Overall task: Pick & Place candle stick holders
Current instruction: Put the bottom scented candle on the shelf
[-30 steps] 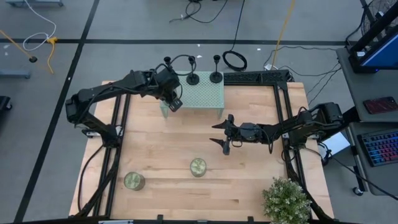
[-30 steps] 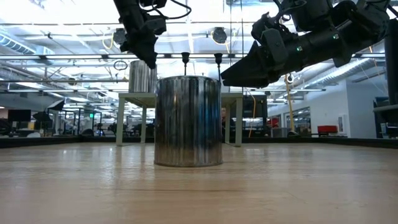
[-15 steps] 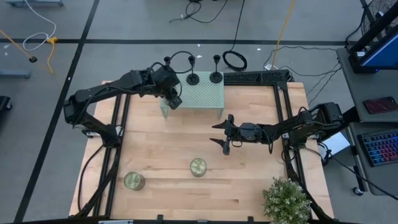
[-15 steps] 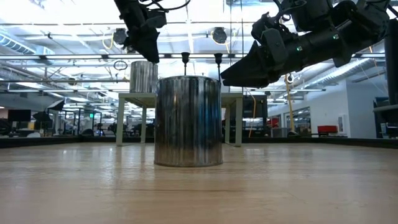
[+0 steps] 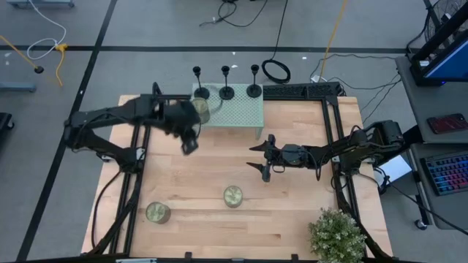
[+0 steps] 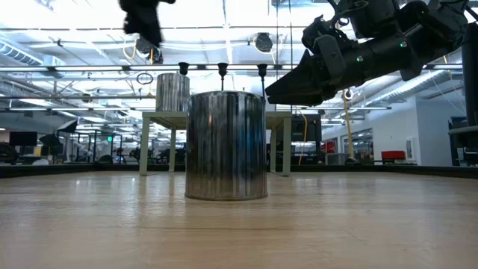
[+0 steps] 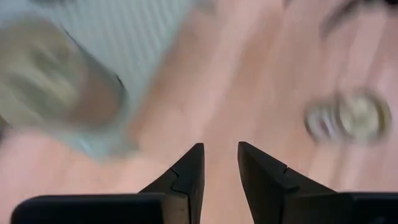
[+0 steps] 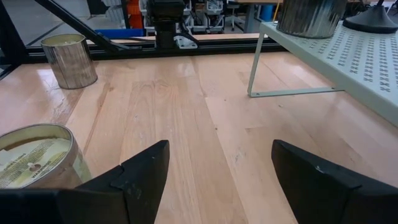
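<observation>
Three black candle stick holders [image 5: 198, 91] [image 5: 227, 91] [image 5: 254, 90] stand on their disc bases in a row along the far edge of the pale green perforated shelf [image 5: 238, 113]. They also show in the low view [image 6: 222, 69]. My left gripper [image 5: 189, 144] hangs over the bare table just off the shelf's left near corner. Its fingers [image 7: 219, 149] are a little apart with nothing between them. My right gripper [image 5: 254, 156] is wide open and empty above the middle of the table [image 8: 217, 162], to the near side of the shelf.
A silver candle tin [image 5: 201, 111] stands on the shelf's left end. Two more candle tins [image 5: 232, 195] [image 5: 157, 212] stand on the near part of the wooden table. A potted plant [image 5: 336, 234] is at the near right corner. Black frame rails run along both sides.
My left gripper has swung quickly from above the shelf's left end toward the table's near left, away from the silver tin, which stays standing on the shelf. The leftmost holder, which the arm partly covered before, now shows fully. My right arm has kept still.
</observation>
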{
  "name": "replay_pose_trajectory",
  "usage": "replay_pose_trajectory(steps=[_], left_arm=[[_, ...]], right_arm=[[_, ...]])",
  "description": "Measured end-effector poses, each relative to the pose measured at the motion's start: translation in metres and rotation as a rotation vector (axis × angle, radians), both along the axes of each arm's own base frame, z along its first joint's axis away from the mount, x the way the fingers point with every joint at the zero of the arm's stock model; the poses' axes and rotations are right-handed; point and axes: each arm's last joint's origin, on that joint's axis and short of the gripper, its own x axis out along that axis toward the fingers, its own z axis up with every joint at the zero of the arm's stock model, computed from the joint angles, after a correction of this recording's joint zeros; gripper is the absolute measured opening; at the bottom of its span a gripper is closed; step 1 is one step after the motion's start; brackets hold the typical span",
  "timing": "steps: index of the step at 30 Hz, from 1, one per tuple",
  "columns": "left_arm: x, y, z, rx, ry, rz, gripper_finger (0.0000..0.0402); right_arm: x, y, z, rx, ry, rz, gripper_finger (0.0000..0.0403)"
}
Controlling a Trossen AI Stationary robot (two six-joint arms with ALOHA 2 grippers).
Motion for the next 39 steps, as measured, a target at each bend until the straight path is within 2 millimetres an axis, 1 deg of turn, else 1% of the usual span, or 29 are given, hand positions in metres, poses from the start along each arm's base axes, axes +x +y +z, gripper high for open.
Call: replay_pose_trajectory(steps=[5,9,12,14,16,19,23,27,31,35,39], left_arm=[[-0.008,-0.053,-0.013,-0.127,0.187,0.019,0.0104],[-0.016,-0.095,-0.029,-0.189,0.260,0.075,0.0104],[-0.024,-0.122,-0.049,-0.240,0.302,0.167,0.0104],[-0.030,-0.138,-0.064,-0.307,0.332,0.247,0.0104],[-0.035,-0.153,-0.080,-0.381,0.365,0.311,0.0104],[-0.044,-0.172,-0.101,-0.480,0.424,0.357,0.0104],[-0.053,-0.183,-0.124,-0.560,0.496,0.455,0.0104],[-0.061,-0.186,-0.138,-0.584,0.557,0.547,0.0104],[-0.060,-0.186,-0.141,-0.596,0.544,0.566,0.0104],[-0.057,-0.187,-0.141,-0.597,0.481,0.576,0.0104],[-0.057,-0.187,-0.141,-0.602,0.476,0.605,0.0104]], right_arm=[[-0.001,0.001,-0.002,0.004,0.015,0.001,0.0274],[-0.001,0.004,-0.002,0.009,0.015,0.011,0.0274],[-0.001,0.007,-0.002,0.003,0.016,0.024,0.0274],[-0.001,0.009,-0.002,0.000,0.016,0.031,0.0274],[-0.001,0.010,-0.002,0.000,0.016,0.035,0.0274],[-0.001,0.010,-0.002,-0.001,0.015,0.036,0.0274],[-0.001,0.010,-0.001,-0.001,0.009,0.035,0.0274],[-0.001,0.008,-0.001,-0.005,0.009,0.031,0.0274],[-0.001,0.006,-0.001,-0.026,0.013,0.026,0.0274],[-0.001,0.007,-0.001,-0.037,0.015,0.030,0.0274],[-0.001,0.007,-0.001,-0.078,0.021,0.042,0.0274]])
